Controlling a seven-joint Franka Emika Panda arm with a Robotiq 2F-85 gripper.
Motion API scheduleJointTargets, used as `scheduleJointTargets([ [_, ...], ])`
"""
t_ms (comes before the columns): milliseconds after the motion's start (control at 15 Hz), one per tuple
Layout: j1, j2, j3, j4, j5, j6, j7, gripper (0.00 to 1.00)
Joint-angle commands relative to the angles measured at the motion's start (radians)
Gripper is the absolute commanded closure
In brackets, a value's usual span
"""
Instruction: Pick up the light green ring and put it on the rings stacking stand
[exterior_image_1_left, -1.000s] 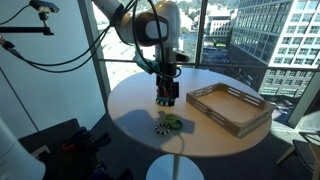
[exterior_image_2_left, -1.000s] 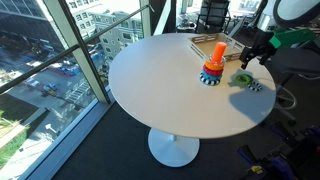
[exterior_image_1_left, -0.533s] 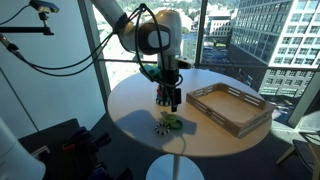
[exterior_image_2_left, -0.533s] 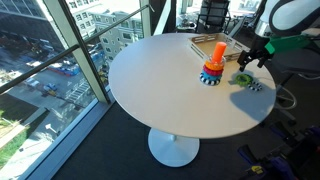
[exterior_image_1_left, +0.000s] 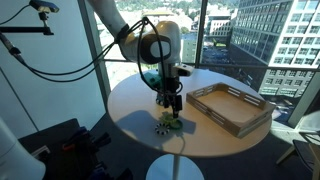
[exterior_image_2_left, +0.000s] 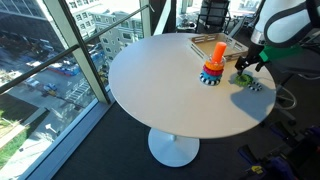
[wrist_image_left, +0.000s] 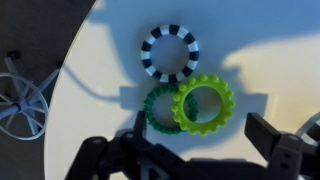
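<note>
wrist view: the light green ring lies flat on the white table. it overlaps a darker green ring, and a black-and-white striped ring sits just beside them. over the last second the gripper has come down, as both exterior views show. it now hangs just above the pair, jaws spread and holding nothing. the rings stacking stand waits nearby, close to the wooden tray. judgement: the approach is nearly complete and the grasp comes next; the overlapped dark ring may get caught too.
</note>
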Motion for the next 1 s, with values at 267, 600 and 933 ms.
scheduleJointTargets([
  [267,0.06,0.071,-0.041,0.032,-0.064,0.008,0.081,0.0],
  [600,0.093,0.092,-0.069,0.041,-0.108,0.006,0.129,0.0],
  [933,0.098,0.103,-0.073,0.047,-0.109,0.01,0.128,0.0],
])
